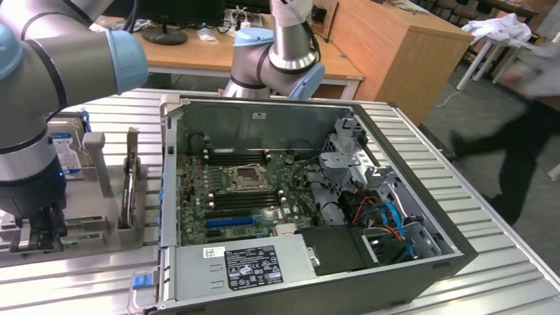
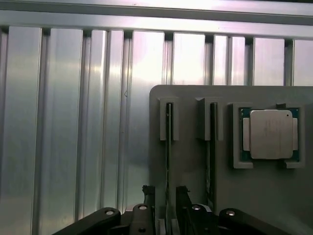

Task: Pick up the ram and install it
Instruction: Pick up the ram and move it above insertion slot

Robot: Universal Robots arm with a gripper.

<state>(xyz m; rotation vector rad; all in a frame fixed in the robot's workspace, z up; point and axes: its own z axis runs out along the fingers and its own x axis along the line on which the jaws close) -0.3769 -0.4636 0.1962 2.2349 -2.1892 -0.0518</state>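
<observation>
Green along its edge and thin, the long narrow ram circuit-board stick [image 2: 168, 147] is seen edge-on, stood in a slot of the flat grey holder plate [image 2: 188, 156]. The black two-fingered gripper [image 2: 164, 192] is poised low over it with its jaws apart. One finger is placed on each side of the stick, and nothing is clamped.

The pick-up step is judged to be in hand and not yet done; installation has not begun. A clean grasp is judged to call for the fingers to be centred on the board's flat faces and for a lift straight out of the slot.

Now the count:
- Two slots are counted on the plate.
- A second thin stick [image 2: 210, 147] appears to be seated in the neighbouring slot.
- One square silver processor chip [image 2: 271, 133] is lodged beside them.
- In the exterior view, one open dark computer case [image 1: 219, 121] is seen.
- One blue-labelled silver hard drive [image 1: 65, 154] is seen close by the arm.
</observation>
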